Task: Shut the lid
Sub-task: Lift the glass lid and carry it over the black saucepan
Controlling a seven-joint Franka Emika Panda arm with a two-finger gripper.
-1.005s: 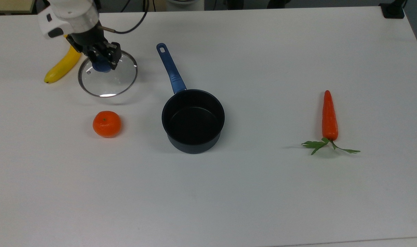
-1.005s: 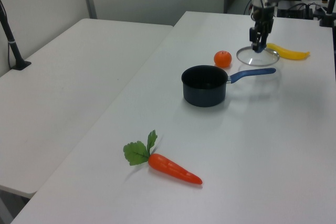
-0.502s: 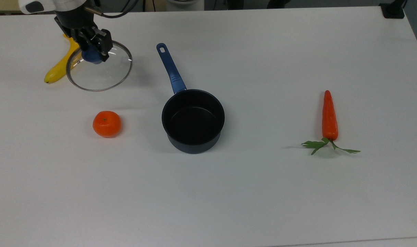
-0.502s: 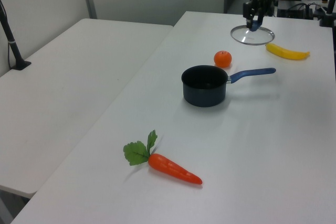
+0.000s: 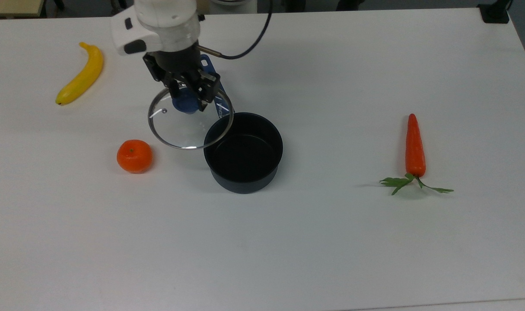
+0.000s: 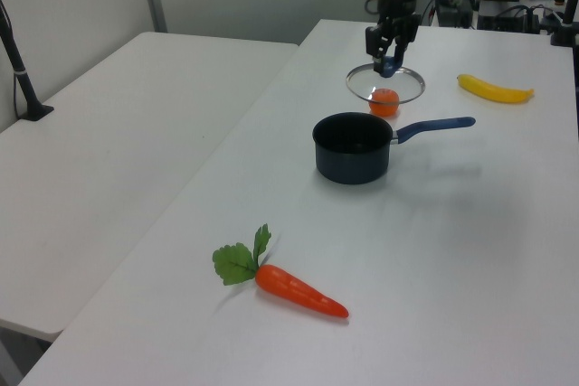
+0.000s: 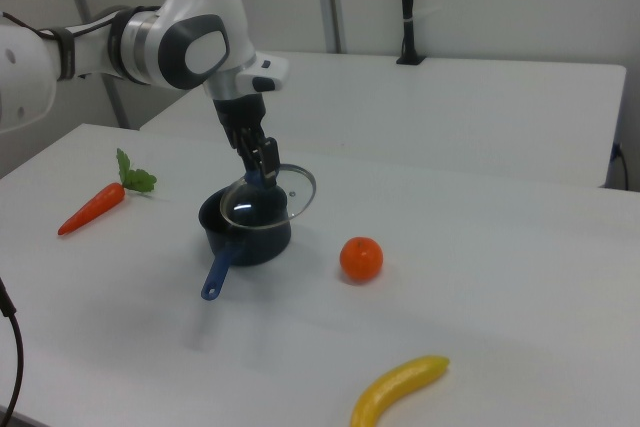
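**Lid in the air beside the pot**

I see the lid hanging off the tabletop, its edge overlapping the open pot rim in the top view. My claw is clamped on its blue knob. Tangerine sits nearby, banana and carrot well apart.

You're looking at a glossy white arm with rounded joint housings and dark grey bands at the joints. A black cable loops from its wrist. The gripper and its fingers are black.
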